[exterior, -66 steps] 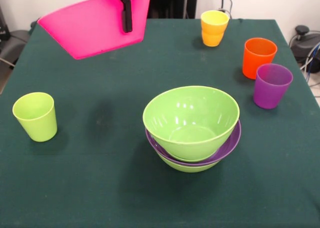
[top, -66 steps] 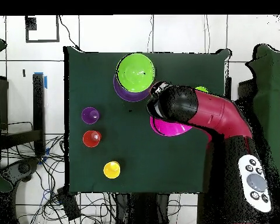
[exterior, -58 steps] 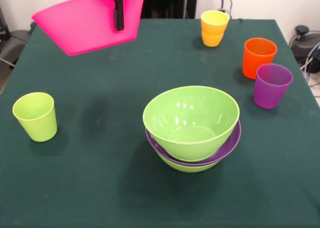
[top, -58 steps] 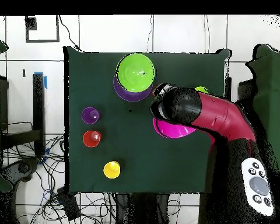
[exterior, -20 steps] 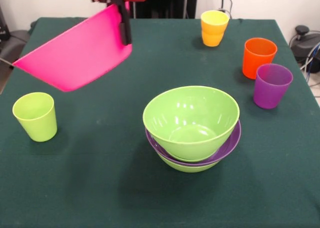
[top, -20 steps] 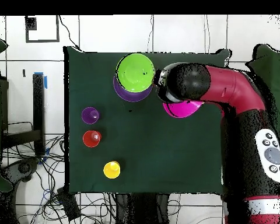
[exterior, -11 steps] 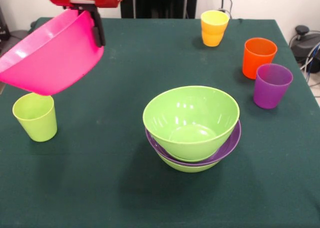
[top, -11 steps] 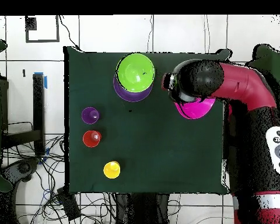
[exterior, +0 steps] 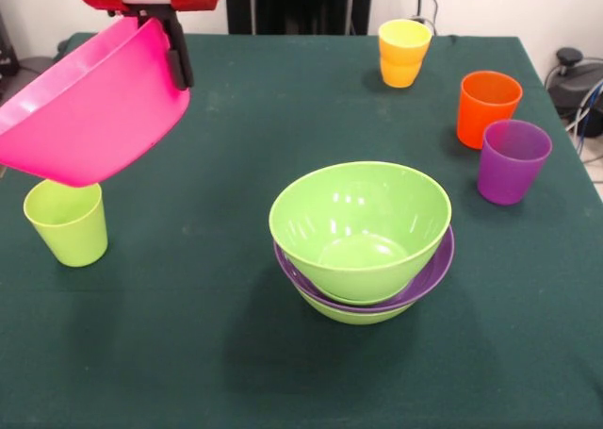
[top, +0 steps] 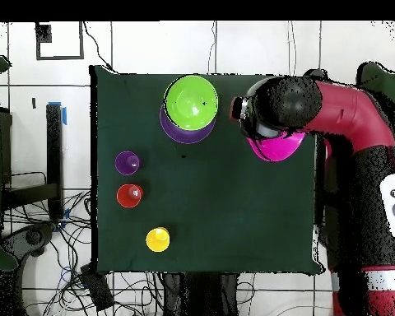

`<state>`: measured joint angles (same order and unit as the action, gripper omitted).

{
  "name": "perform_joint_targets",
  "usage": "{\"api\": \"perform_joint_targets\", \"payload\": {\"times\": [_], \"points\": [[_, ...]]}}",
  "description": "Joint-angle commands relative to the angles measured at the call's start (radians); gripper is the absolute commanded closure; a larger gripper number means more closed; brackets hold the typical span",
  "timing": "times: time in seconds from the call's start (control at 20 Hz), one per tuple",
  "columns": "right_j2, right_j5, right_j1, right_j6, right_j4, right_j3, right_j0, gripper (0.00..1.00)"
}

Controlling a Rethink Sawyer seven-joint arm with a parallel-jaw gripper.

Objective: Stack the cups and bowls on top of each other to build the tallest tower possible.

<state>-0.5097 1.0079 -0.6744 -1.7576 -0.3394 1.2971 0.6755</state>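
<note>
My gripper [exterior: 175,44] is shut on the rim of the large pink bowl [exterior: 89,118] and holds it tilted in the air at the left, over the lime green cup [exterior: 66,222]. In the overhead view the pink bowl [top: 276,148] shows under the arm at the table's right edge. A nested stack stands mid-table: a lime green bowl [exterior: 360,223] on top, the wide purple bowl [exterior: 435,265] under it, another lime green bowl [exterior: 350,315] at the bottom. The stack [top: 190,103] also shows from overhead. The yellow-orange cup [exterior: 403,52], orange cup [exterior: 486,107] and purple cup [exterior: 511,160] stand at the right.
The green table [exterior: 236,354] has cables and equipment beyond its right edge. In the overhead view the purple cup [top: 127,162], orange cup [top: 129,195] and yellow cup [top: 158,239] stand in a line along the table's left side.
My gripper has carried the pink bowl leftward in the front view, tilting it more; it now hangs over the lime green cup. The stack and cups have not moved.
</note>
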Motion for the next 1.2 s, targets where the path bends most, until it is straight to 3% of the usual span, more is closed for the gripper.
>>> {"api": "perform_joint_targets", "payload": {"times": [0.05, 0.7, 1.2], "points": [[-0.075, 0.122, -0.042, 0.230, -0.022, -0.054, -0.039, 1.00], [-0.116, 0.224, -0.027, 0.196, -0.007, -0.158, -0.090, 1.00], [-0.102, 0.171, -0.035, 0.120, -0.005, -0.132, -0.138, 1.00]]}}
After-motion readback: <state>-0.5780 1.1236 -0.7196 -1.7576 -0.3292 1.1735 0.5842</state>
